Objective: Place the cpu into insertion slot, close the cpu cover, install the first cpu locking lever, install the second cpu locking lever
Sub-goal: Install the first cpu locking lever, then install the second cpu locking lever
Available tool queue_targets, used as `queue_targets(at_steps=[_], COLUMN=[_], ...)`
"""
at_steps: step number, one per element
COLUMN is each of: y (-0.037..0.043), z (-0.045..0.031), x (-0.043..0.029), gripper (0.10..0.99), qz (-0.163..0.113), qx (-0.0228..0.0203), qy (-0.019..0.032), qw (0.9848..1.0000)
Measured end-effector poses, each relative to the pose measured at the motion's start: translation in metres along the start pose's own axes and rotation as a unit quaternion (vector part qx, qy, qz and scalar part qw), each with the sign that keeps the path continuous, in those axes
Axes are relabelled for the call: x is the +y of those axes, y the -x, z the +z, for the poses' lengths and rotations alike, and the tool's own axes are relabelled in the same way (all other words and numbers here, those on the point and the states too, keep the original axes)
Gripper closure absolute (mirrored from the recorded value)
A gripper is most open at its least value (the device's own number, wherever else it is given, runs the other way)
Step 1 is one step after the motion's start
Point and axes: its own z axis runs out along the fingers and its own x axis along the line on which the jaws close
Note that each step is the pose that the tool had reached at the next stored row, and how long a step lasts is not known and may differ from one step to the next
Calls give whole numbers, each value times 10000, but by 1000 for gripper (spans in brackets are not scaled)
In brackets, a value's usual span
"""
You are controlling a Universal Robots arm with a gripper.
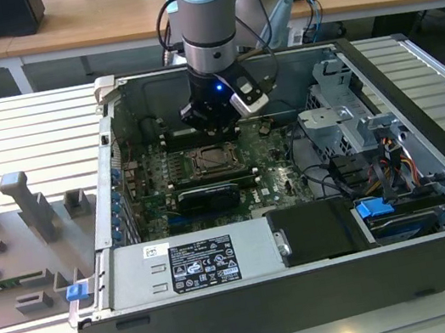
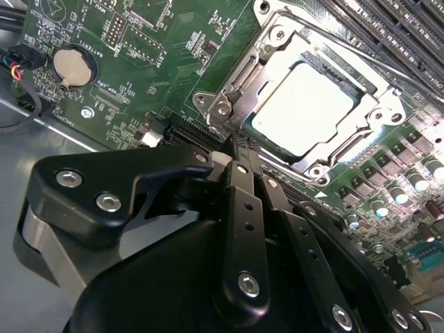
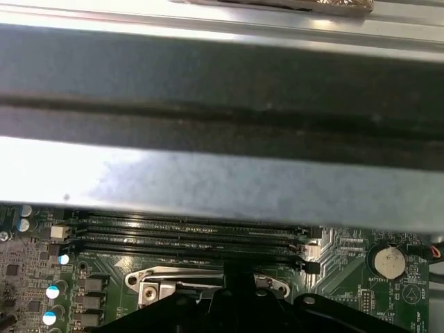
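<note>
The cpu (image 2: pixel 309 107), with its pale metal top, lies flat in the insertion slot (image 1: pixel 214 161) on the green board. The grey cpu cover (image 2: pixel 274 52) lies down over it, its window framing the chip. A metal locking lever (image 2: pixel 239 76) runs along the cover's edge nearest the fingertips. My gripper (image 2: pixel 236 149) hangs just beside that corner of the socket, its black fingers (image 2: pixel 244 208) pressed together with nothing visible between them. In the exterior view the gripper (image 1: pixel 213 125) hovers low inside the open computer case, just behind the socket.
Long black memory slots (image 3: pixel 187 232) run beside the socket, under the grey chassis wall (image 3: pixel 222 180). A coin battery (image 2: pixel 73 66) sits on the board. A black card (image 1: pixel 208 197), the power supply (image 1: pixel 192 262) and a metal drive cage (image 1: pixel 343 115) crowd the case.
</note>
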Motion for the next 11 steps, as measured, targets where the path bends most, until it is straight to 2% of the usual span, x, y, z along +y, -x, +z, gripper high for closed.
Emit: queue_targets(at_steps=[11], y=[-3], z=[-5], x=[-49], gripper=[980], qz=[0], qx=[0], qy=[0], qw=[10000])
